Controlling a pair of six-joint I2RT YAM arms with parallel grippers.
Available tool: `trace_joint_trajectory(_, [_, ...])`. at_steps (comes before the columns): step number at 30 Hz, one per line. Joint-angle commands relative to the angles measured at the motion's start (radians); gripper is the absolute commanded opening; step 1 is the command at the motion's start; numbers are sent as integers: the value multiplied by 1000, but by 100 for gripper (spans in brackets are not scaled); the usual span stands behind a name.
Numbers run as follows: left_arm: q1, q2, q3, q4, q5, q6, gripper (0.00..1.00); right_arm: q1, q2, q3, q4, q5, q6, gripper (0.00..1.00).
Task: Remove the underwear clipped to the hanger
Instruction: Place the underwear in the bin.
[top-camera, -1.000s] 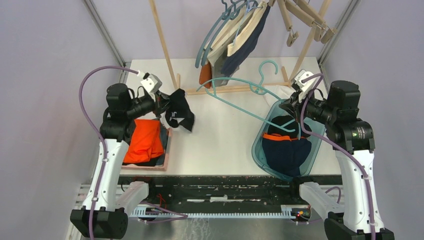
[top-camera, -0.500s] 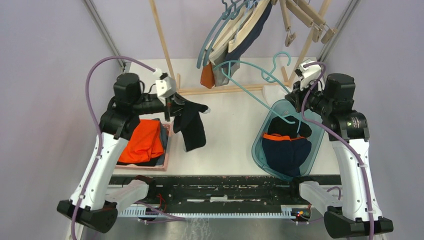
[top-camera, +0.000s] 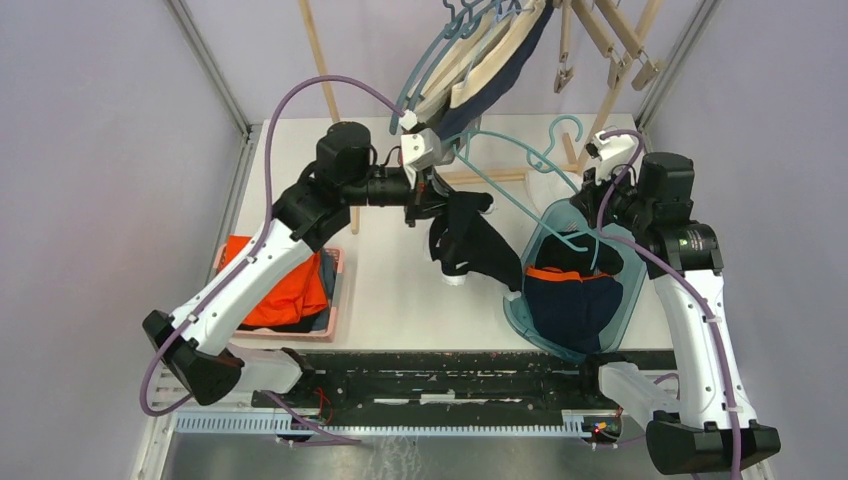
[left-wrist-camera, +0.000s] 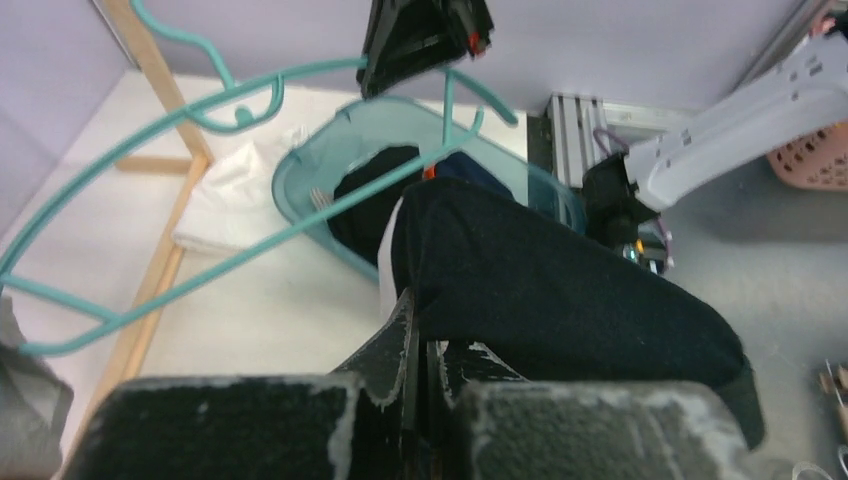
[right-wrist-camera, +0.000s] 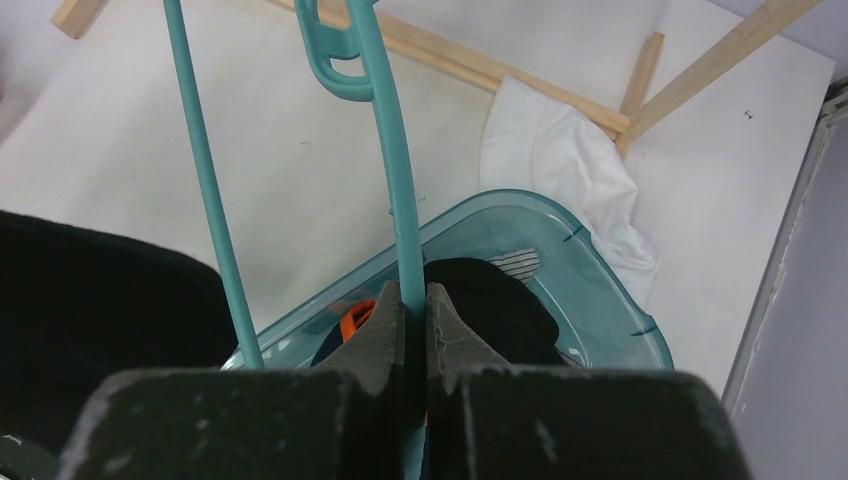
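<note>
Underwear (top-camera: 475, 245) dangles over a white, lilac-walled table (top-camera: 400, 290).

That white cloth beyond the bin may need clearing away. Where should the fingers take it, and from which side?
Probably straight down from above, pinching the bunched folds in the middle of the white cloth. It lies crumpled on the table between the wooden rail and the teal bin, so sideways approaches look blocked.

A pink tray (top-camera: 338, 290) sits at the left edge of the counter (top-camera: 400, 290) with a bright-orange folded cloth (top-camera: 300, 295) in it. At the right stands a clear teal bin (right-wrist-camera: 605, 285). A crumpled white cloth (right-wrist-camera: 565, 165) lies just behind it, by the wooden rack's base bar (right-wrist-camera: 480, 62).
</note>
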Motion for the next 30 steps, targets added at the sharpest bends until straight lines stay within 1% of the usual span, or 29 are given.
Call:
trace_joint_trajectory(1, [-80,53,28,226,-73,-155,3,-8,-17,3,99,21,14,1])
trace_joint_trajectory(4, [-146,138,114,186,-123,-148,3,-18,-9,-6,111,54,37,1])
trace_joint_trajectory(9, [-237,266,279,110,-201,-123,3,-53,-23,-32,149,57,93,1])
trace_joint_trajectory(12, [-271,340,371,89,-216,-131,3,-78,-38,-47,175,67,123,2])
trace_joint_trajectory(16, [-303,425,469,84,-219,-186,3,-94,-51,-62,190,64,136,2])
trace_joint_trajectory(21, [-338,505,505,74,-210,-196,3,-101,-62,-65,193,65,129,2])
trace_joint_trajectory(27, [-353,587,522,80,-204,-179,3,-104,-72,-67,192,48,119,1])
trace_joint_trajectory(30, [-360,635,556,71,-200,-173,3,-104,-71,-69,193,34,119,1])
